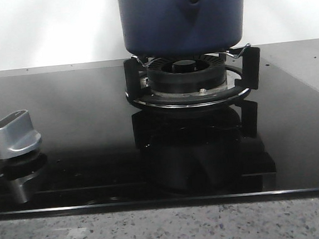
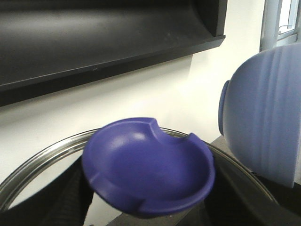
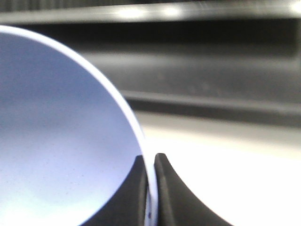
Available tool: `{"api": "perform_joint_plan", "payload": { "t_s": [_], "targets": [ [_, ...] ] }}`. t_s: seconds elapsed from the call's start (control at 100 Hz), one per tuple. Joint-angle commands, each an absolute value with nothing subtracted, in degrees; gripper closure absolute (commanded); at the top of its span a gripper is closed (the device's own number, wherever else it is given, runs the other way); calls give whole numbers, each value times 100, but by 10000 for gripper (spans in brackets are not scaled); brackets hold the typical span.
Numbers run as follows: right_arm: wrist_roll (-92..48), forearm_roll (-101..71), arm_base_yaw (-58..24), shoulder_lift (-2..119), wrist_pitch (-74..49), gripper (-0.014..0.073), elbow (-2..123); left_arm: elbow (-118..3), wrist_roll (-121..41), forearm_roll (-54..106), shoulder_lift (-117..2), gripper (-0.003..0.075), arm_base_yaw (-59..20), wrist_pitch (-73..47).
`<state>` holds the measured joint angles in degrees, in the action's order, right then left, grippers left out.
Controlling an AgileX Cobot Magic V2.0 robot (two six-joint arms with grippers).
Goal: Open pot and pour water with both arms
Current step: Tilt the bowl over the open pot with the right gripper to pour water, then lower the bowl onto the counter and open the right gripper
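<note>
Because the large dark-blue matte pot (image 1: 183,17) at top centre looks heavy and smooth-sided, the right gripper (image 3: 150,188) pinches its thin rim; the left gripper's state cannot be told.

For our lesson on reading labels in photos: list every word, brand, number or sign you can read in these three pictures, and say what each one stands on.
None can be read.
The pot: plain blue sides, no lettering.
The stove knob: no visible marking.
A small blue patch at the right edge of the glass hob may be a label, but it is cut off and too small to read.
Both wrist views: no text in sight.
</note>
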<state>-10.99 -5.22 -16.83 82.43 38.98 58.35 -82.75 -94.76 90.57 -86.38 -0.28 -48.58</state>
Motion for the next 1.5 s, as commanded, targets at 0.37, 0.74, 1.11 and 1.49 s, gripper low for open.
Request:
{"api": "perform_joint_plan", "payload": {
  "t_s": [0.37,0.74,1.11,1.49],
  "targets": [
    [-1017,-1232,379,7263,-3281,641,8183,-8472,-9448,9733,-8337,415,-473,-5195],
    [-991,-1020,2151,8194,-6251,641,8339,-8472,-9760,9733,-8361,415,-1557,-4211],
    [-991,-882,2335,8572,-5849,641,7703,-8472,-9883,9733,-8469,415,-2117,-3903],
    [-991,-824,2335,8624,-5646,635,7503,-8472,-9883,9793,-8578,415,-2150,-3962]
  ]
}}
